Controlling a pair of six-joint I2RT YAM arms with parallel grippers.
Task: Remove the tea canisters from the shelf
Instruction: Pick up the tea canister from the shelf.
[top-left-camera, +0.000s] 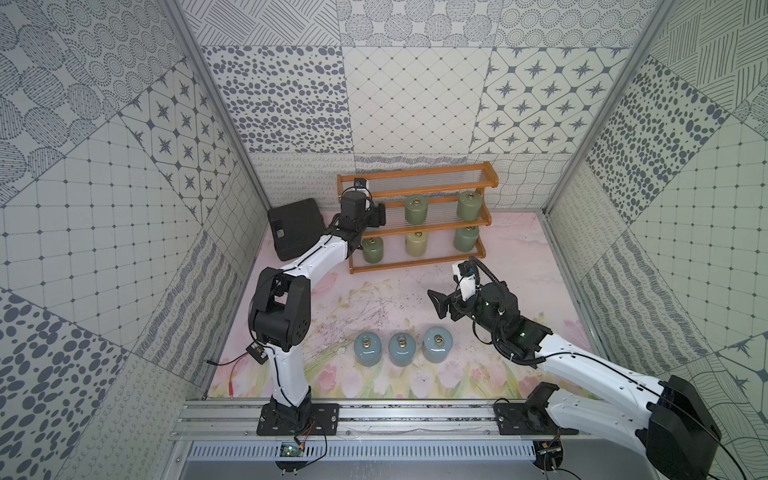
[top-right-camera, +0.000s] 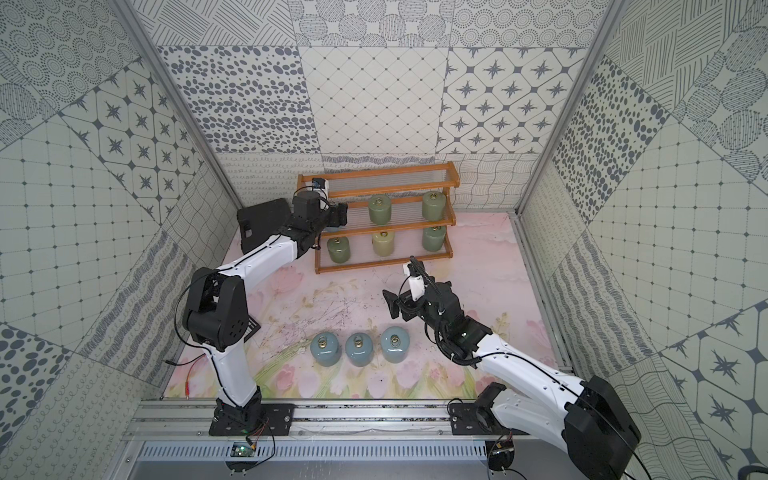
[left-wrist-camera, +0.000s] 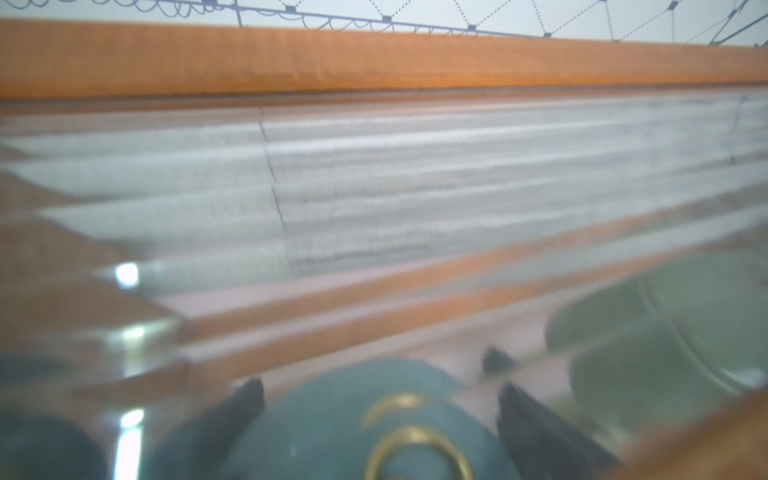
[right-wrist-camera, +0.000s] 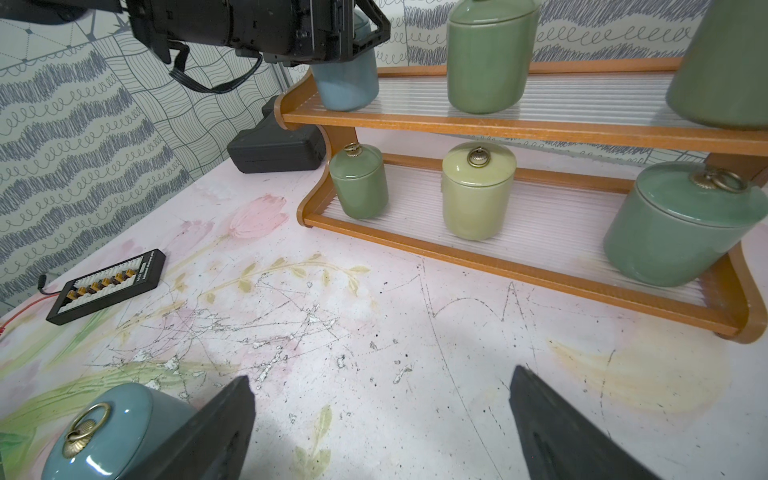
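Counter (top-left-camera: 519, 266) with the three-tier shelf (top-left-camera: 415, 262) at its far side. My left arm (top-left-camera: 307, 257) stretches forward to the middle tier's left end. My left hand (top-left-camera: 376, 216) straddles a blue-grey canister (left-wrist-camera: 332, 415) there; I cannot tell whether it is clenched. My right arm (top-left-camera: 582, 361) lies low, and my right hand (top-left-camera: 439, 306) hangs released above the counter. Five greenish canisters (top-left-camera: 416, 210) stand on the shelf, and three blue-grey canisters (top-left-camera: 402, 349) stand in a row on the counter.
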